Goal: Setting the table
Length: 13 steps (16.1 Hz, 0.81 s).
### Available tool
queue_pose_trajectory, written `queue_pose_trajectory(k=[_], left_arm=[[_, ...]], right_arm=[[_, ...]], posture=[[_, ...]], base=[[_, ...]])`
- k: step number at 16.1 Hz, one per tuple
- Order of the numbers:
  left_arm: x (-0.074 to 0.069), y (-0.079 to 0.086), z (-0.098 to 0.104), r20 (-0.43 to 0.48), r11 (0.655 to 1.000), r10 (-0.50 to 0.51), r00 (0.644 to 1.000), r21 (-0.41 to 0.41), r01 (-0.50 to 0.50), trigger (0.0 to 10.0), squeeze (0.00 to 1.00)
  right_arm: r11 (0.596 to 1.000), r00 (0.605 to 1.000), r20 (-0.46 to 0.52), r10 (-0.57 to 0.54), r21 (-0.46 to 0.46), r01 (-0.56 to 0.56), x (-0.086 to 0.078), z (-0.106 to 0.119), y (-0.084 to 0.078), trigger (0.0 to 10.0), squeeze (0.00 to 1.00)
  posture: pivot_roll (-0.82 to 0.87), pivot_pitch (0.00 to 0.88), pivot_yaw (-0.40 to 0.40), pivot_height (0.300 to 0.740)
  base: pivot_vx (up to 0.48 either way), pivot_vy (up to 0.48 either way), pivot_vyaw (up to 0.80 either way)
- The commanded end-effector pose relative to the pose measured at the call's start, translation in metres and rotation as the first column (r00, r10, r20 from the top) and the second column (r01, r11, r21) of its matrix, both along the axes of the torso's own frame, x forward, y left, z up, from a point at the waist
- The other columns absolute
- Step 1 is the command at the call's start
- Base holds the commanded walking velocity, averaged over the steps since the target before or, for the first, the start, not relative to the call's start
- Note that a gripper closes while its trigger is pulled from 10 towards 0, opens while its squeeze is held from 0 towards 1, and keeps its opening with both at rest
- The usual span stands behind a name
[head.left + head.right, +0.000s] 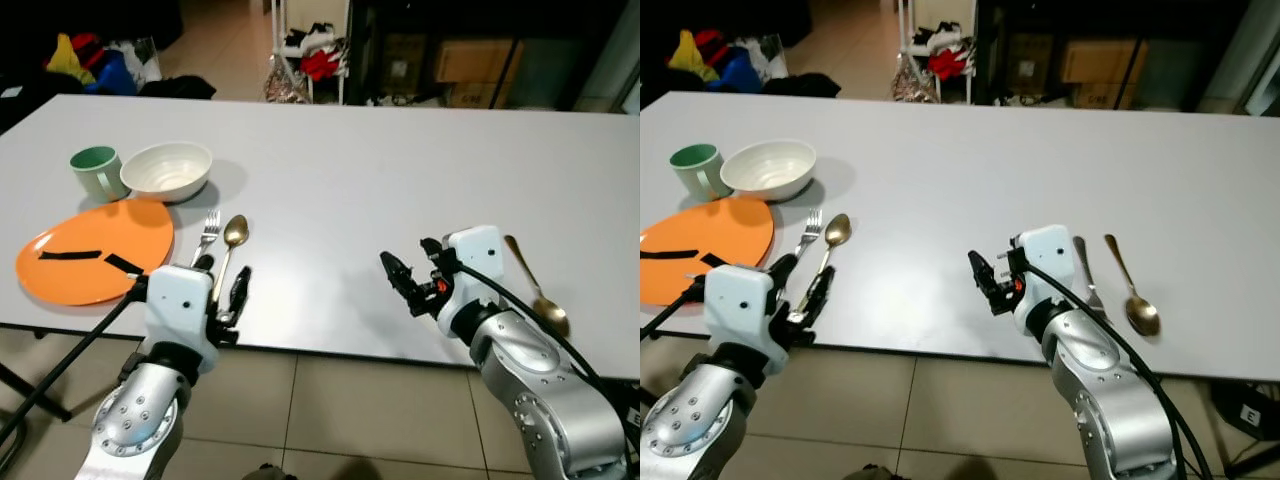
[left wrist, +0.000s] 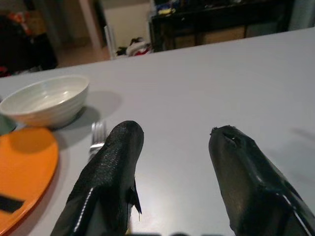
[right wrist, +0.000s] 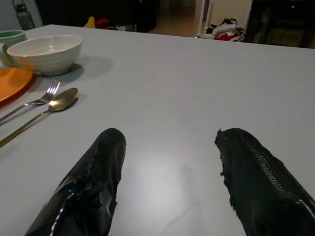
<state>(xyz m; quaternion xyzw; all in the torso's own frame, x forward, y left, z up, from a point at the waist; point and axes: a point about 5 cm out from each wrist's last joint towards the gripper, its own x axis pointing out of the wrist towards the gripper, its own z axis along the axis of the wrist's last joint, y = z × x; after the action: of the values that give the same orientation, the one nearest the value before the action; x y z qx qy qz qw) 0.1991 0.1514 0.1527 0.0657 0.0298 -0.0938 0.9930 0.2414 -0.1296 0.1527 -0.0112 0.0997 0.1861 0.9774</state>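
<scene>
Two clusters of tableware on the white worktop (image 1: 330,170). Left side: orange plate (image 1: 95,250) at the near edge with two black strips lying on it, fork (image 1: 209,234) and gold spoon (image 1: 233,240) just right of it, side by side; white bowl (image 1: 167,170) and green mug (image 1: 97,171) farther back, close together. Right side, near edge: a second spoon (image 1: 1130,285) and what looks like a fork (image 1: 1086,272) beside it, partly hidden by the arm, so not certain. Handling judgement: cutlery light, stiff, thin and lying flat on a smooth top, so likely to slide; best pinched across the handle near mid-length. Bowl and mug ceramic-looking, heavier, breakable; take by rim or mug handle. Plate shallow, best taken at its rim. Left end effector (image 1: 222,288) sits over the near edge just short of the fork and spoon handles, fingers apart, empty, pointing away toward the far side. Right end effector (image 1: 405,277) hovers low over bare worktop near the middle, forearm angled in from the right, fingers apart, holding nothing.
</scene>
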Motion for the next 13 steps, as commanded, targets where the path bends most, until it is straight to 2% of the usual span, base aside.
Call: queue_pose_trajectory(k=[1,11,13], left_arm=[[0.0012,-0.0009,-0.0006,-0.001,1.0,0.0,1.0,0.01,0.0,10.0,0.0],[0.0038,-0.0019,0.0013,0.007,1.0,-0.013,1.0,0.02,0.013,10.0,0.0],[0.0036,-0.0018,0.0013,0.005,1.0,-0.016,1.0,0.021,0.015,10.0,0.0]], right_arm=[[1.0,1.0,-0.01,-0.027,-0.004,0.027,-0.0003,-0.0056,-0.0049,10.0,0.0],[1.0,1.0,0.004,-0.024,-0.004,0.024,0.0034,-0.0125,-0.0031,10.0,0.0],[1.0,1.0,0.004,-0.022,0.001,0.022,0.0038,-0.0133,-0.0023,10.0,0.0]], posture=[[-0.09,0.0,0.069,0.74],[-0.07,0.0,0.076,0.74],[-0.07,0.0,0.075,0.74]], base=[[0.0,0.0,0.0],[0.0,0.0,0.0],[-0.268,0.0,0.0]])
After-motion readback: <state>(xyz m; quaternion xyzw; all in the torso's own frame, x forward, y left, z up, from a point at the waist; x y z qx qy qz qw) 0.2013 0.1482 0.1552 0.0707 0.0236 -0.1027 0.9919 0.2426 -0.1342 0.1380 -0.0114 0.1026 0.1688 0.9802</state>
